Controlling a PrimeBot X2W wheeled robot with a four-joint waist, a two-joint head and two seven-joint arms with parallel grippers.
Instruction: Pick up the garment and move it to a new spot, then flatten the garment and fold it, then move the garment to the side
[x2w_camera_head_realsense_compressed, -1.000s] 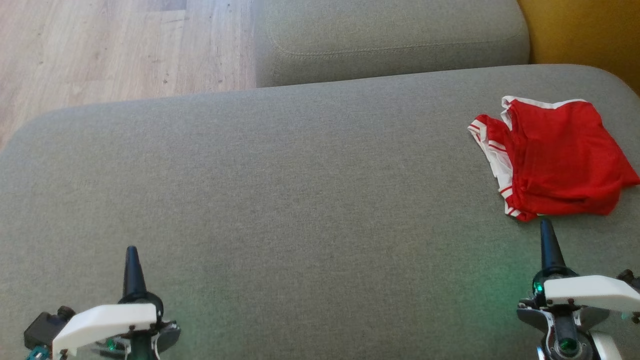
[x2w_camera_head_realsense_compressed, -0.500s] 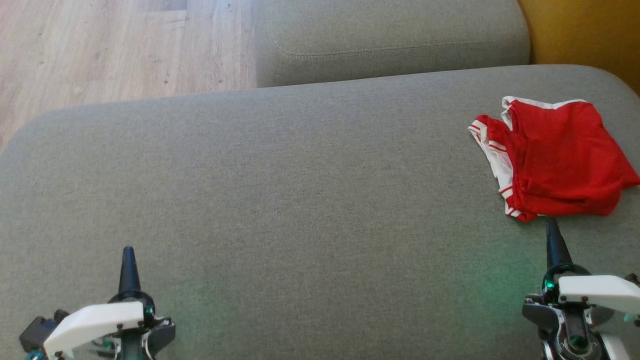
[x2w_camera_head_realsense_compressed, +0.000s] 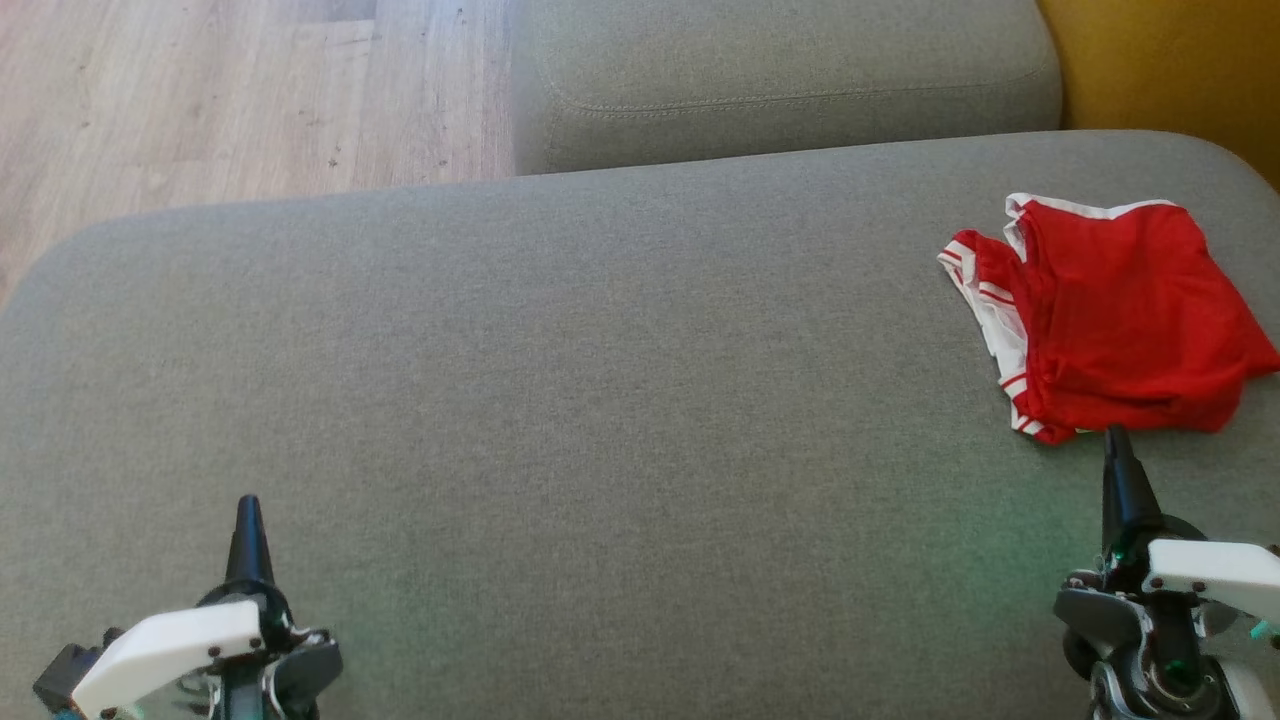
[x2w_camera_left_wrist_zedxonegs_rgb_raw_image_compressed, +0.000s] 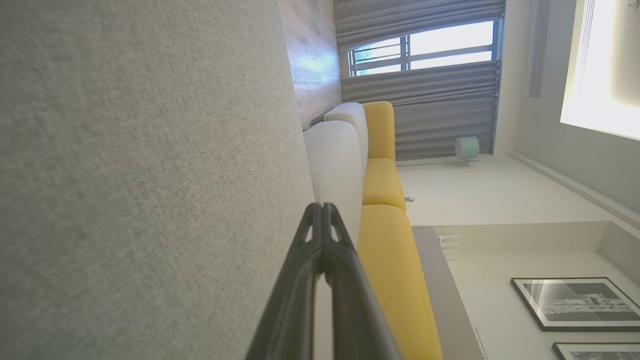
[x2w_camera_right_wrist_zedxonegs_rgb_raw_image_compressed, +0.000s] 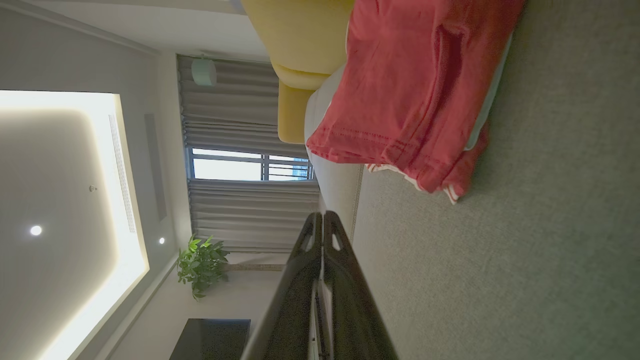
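Note:
The garment (x2w_camera_head_realsense_compressed: 1110, 315) is red with white striped trim and lies folded at the far right of the grey sofa cushion (x2w_camera_head_realsense_compressed: 560, 400). The right wrist view shows the garment (x2w_camera_right_wrist_zedxonegs_rgb_raw_image_compressed: 415, 95) a short way ahead of the fingers. My right gripper (x2w_camera_head_realsense_compressed: 1116, 432) is shut and empty, its tip just below the garment's near edge. My left gripper (x2w_camera_head_realsense_compressed: 246, 502) is shut and empty too, low at the left, far from the garment. In each wrist view the fingertips meet: left gripper (x2w_camera_left_wrist_zedxonegs_rgb_raw_image_compressed: 321, 206), right gripper (x2w_camera_right_wrist_zedxonegs_rgb_raw_image_compressed: 320, 215).
A second grey cushion (x2w_camera_head_realsense_compressed: 780, 80) sits behind the main one. Wooden floor (x2w_camera_head_realsense_compressed: 200, 100) lies beyond the cushion's left and far edge. A yellow seat (x2w_camera_head_realsense_compressed: 1180, 70) borders the back right. The garment reaches close to the cushion's right edge.
Both arms have stayed near the bottom of the head view. The right gripper also drifted slightly right. The garment has not moved.

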